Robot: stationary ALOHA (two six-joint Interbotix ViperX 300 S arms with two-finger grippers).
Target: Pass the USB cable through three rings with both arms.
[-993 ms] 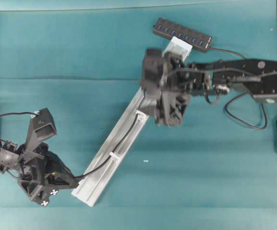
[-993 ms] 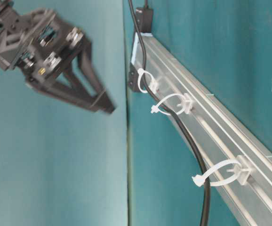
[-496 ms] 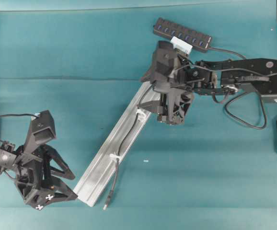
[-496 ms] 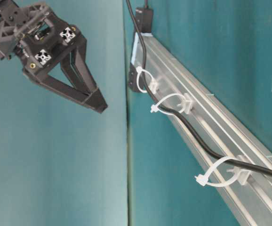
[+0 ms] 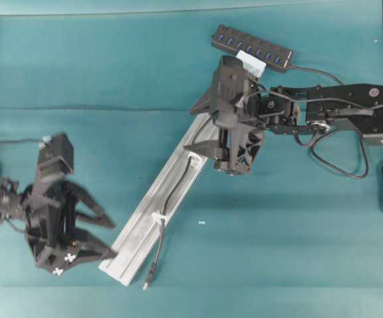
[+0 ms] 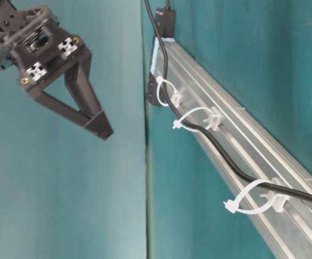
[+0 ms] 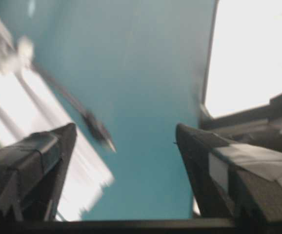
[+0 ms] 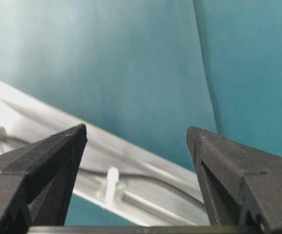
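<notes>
The USB cable (image 5: 169,193) runs along the rail (image 5: 138,228), its plug on the bench (image 5: 79,66) just right of the left hand (image 5: 102,232), whose fingers are spread wide and empty.

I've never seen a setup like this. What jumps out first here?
A long silver rail lies slantwise across the teal table, with a thin black USB cable threaded through small white rings clipped along it; its plug lies loose past the rail's lower end. Two black robot arms flank it, the left claw open beside that lower end and the right claw open over the upper end.
</notes>
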